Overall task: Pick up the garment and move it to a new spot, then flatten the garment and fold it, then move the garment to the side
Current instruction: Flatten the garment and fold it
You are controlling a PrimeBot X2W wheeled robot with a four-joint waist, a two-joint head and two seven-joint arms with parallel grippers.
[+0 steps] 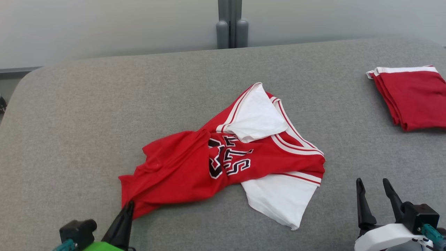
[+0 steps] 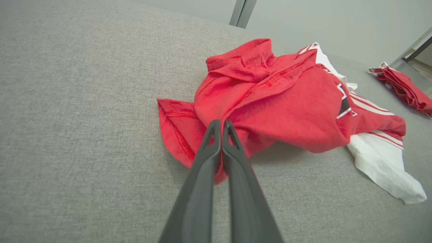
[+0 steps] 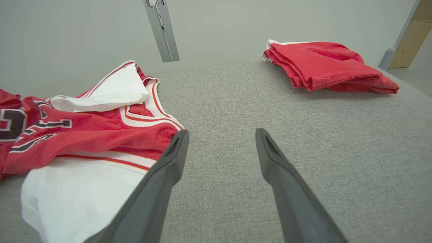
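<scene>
Left gripper [image 2: 221,125]: lower left of the head view, fingers together, clamped on a red hem corner.
Right gripper [image 1: 374,188]: lower right, jaws apart, clear of the cloth.
Garment [image 1: 195,167]: crumpled mid-frame on the grey surface [image 1: 87,122].
Risk: that one-corner pinch looks thin, so it could slip on the lift.
Folded pile [image 1: 411,97]: upper right, and a wide carry might snag it.

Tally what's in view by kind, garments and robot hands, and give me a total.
Crumpled garments: 1, the red-and-white jersey
Folded garments: 1, the red folded garment
Hands: 2, the left hand shut on the jersey's edge, the right hand open
Total: 4
</scene>
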